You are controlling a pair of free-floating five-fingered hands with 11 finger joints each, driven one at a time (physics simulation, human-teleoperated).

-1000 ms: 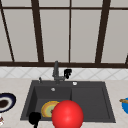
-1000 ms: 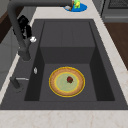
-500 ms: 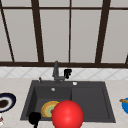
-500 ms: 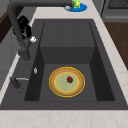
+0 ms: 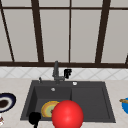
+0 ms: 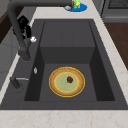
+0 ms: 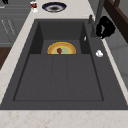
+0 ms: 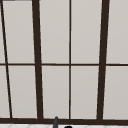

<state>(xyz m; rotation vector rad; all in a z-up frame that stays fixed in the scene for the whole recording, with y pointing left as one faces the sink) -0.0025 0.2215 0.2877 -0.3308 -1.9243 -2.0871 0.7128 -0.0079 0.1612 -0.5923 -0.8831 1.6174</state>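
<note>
R hand hovers at the back rim of the sink, just right of the faucet and close to it; can't tell if it touches. Same hand in left side view behind the faucet post, and in right side view just beside the post. Fingers look curled in a dark clump, but whether spread, pressed together or pinching smth: can't tell.

L hand hangs low at the sink's front left corner, well apart from R hand; finger state also can't tell.

Containers:
- Sink: dark, two parts. Deep basin sits below and left of R hand; flat ribbed drainer part lies below and right of it.
- Yellow plate lies flat on the deep basin floor, below R hand toward the front, well apart from it. Greenish centre w/ a small red bit on it. In front view the plate is partly behind a big red ball.
- Dark blue bowl on the counter far left of R hand, near L hand; brown inside, contents can't tell.
- Blue plate on the counter far right of R hand, w/ yellow-green items on it.
- Small white knob on the sink rim just below R hand.

No readable writing, labels or brands anywhere.
</note>
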